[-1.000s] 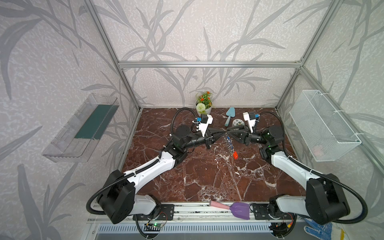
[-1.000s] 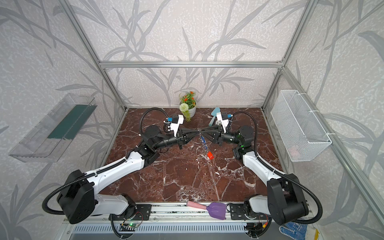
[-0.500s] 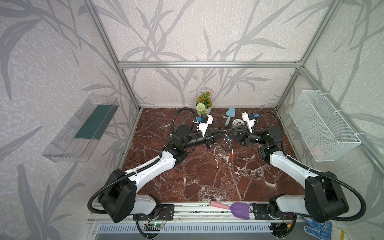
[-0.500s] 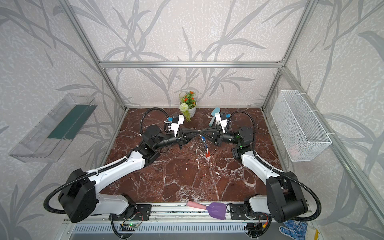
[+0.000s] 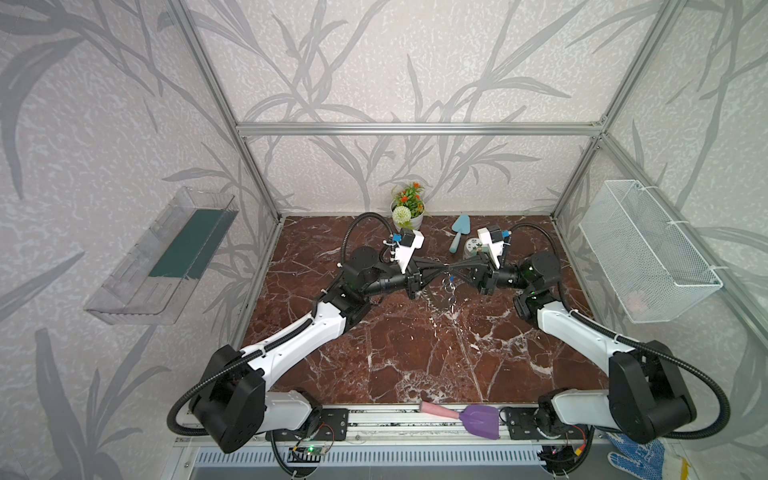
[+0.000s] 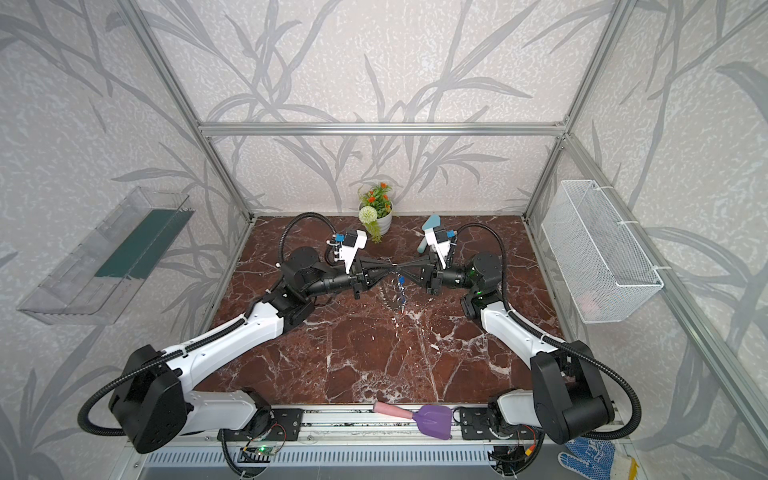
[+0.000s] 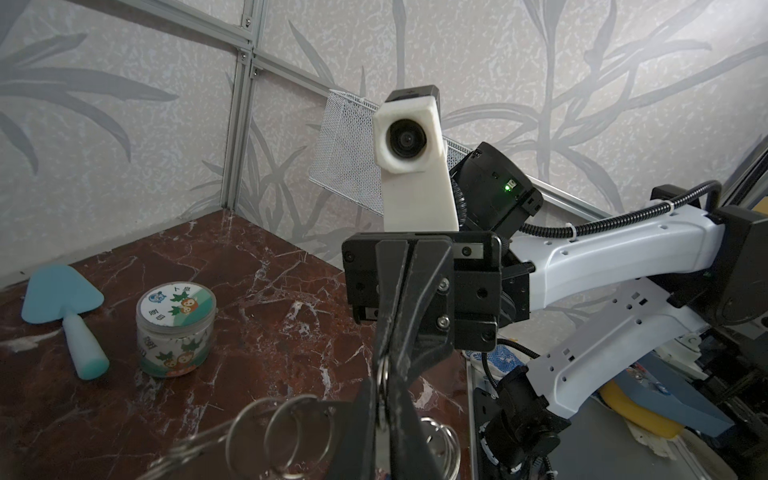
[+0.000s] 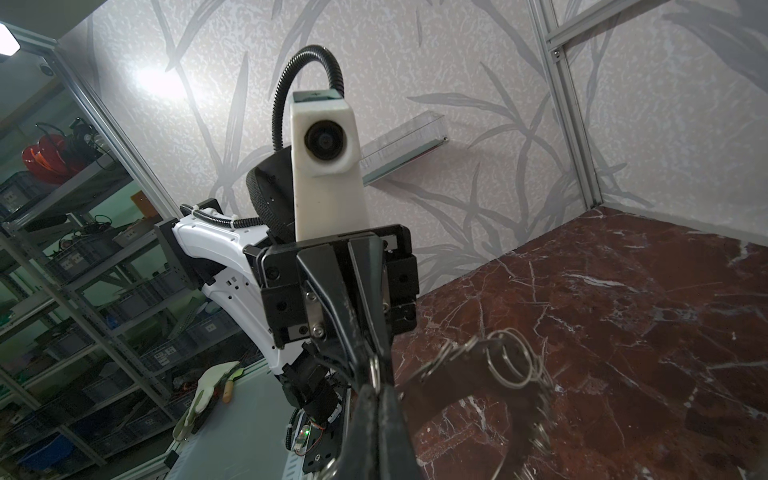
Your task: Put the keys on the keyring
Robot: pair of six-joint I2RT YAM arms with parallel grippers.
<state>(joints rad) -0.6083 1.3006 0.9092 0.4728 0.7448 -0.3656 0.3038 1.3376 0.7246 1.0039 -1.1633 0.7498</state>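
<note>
At the front rail lies a purple scoop (image 5: 482,420) with a pink handle. Past it, over the far half of the marble desk (image 5: 415,353), the left fingers (image 5: 430,269) and the right fingers (image 5: 463,266) come in from either side. They point straight at each other, raised above the surface, tips touching or nearly so.

The keyring (image 5: 449,291) hangs down from that meeting point, its small wire rings dangling. Whether its lower end touches the desk I cannot tell. A blue key (image 5: 451,281) shows among the rings just below the tips, in both top views.

In the left wrist view the right fingers (image 7: 388,291) are pressed together on one wire ring at the keyring's (image 7: 291,432) edge. In the right wrist view the left fingers (image 8: 336,299) stand close together at a wire ring. Whether they pinch it I cannot tell.

Behind the right fingers a jar (image 7: 176,328) stands upright, and just beside it a blue trowel (image 7: 62,299) lies flat. A potted plant (image 5: 409,205) sits at the back wall.
</note>
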